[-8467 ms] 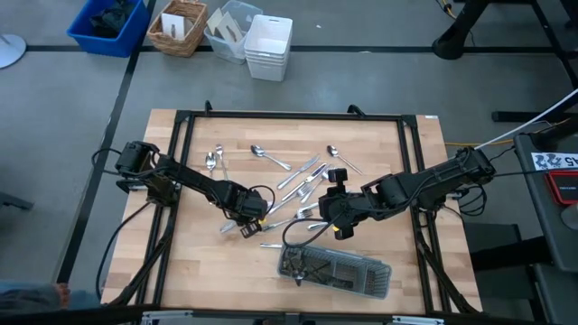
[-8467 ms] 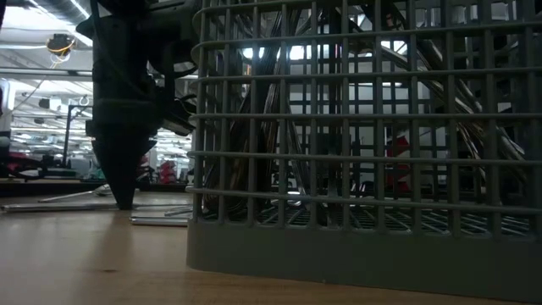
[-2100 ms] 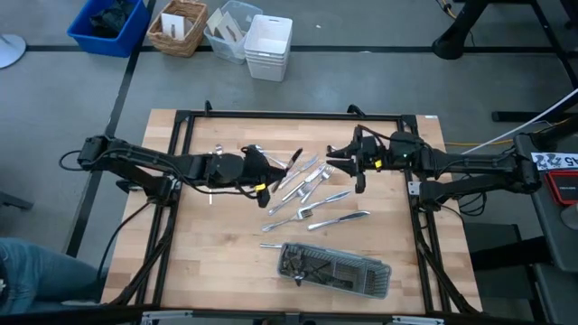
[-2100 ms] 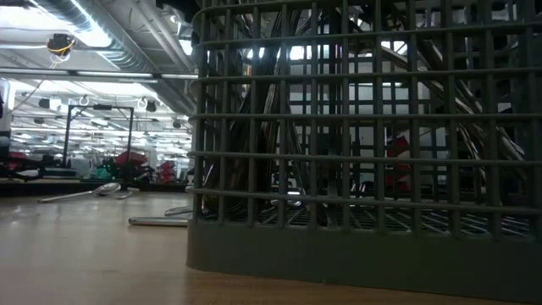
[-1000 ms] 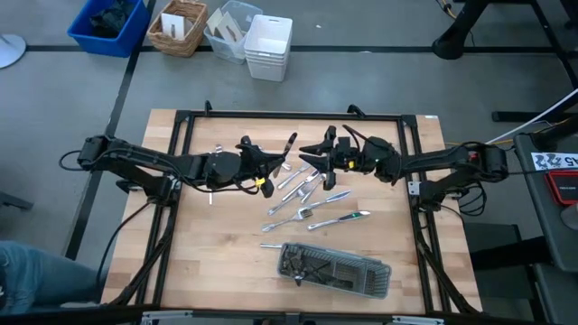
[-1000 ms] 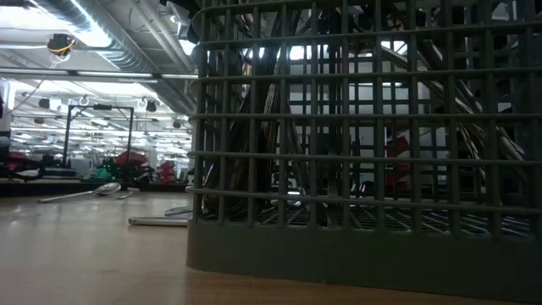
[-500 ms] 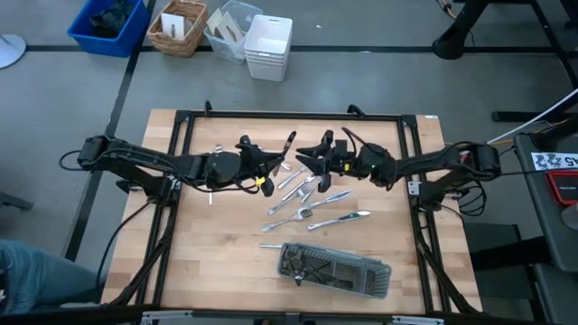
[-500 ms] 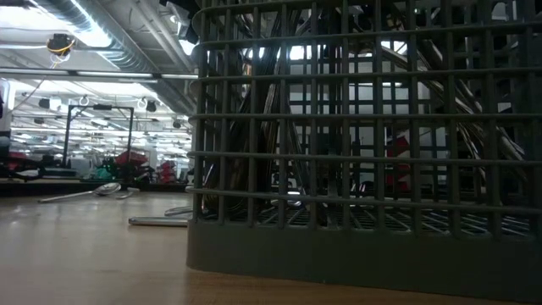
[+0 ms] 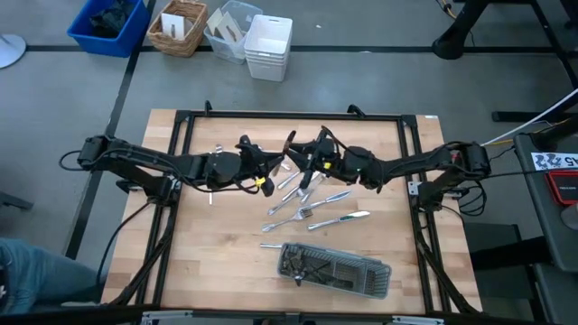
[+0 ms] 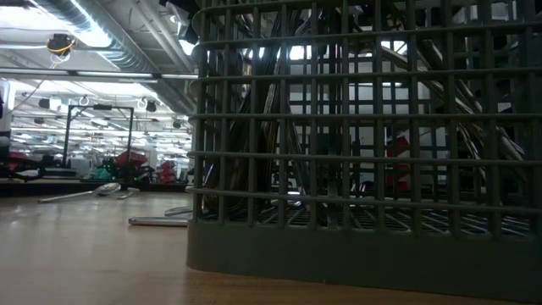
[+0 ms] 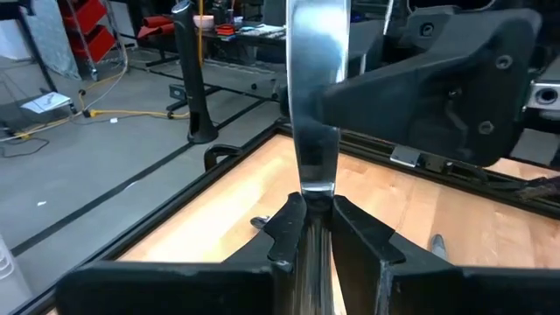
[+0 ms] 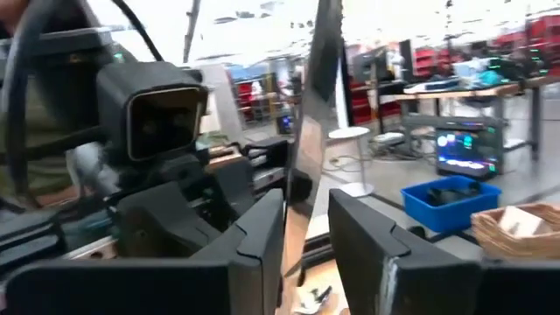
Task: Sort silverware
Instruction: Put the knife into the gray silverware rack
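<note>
High view: both arms reach in over the far half of the table and meet near its middle. The left gripper is clenched on the lower end of a knife, which slants away from it toward the table's far edge. The right gripper sits just beside that same knife, on the other side.

Left wrist view: the left gripper pinches the knife tight between both pads, and the blade stands straight up, with the dark body of the other arm close behind it.

Right wrist view: the knife rises right at the right gripper. I cannot tell whether this gripper has hold of it.

Loose silverware lies scattered on the wood just nearer than the grippers, forks and knives among it, with one piece apart beside the tray. The tray lies near the table's near edge with more pieces inside.

Low view: the tray fills most of the picture, cutlery leaning upright behind its mesh, and a spoon lies flat farther back.

A white label at the right edge carries dark characters too small to read.
</note>
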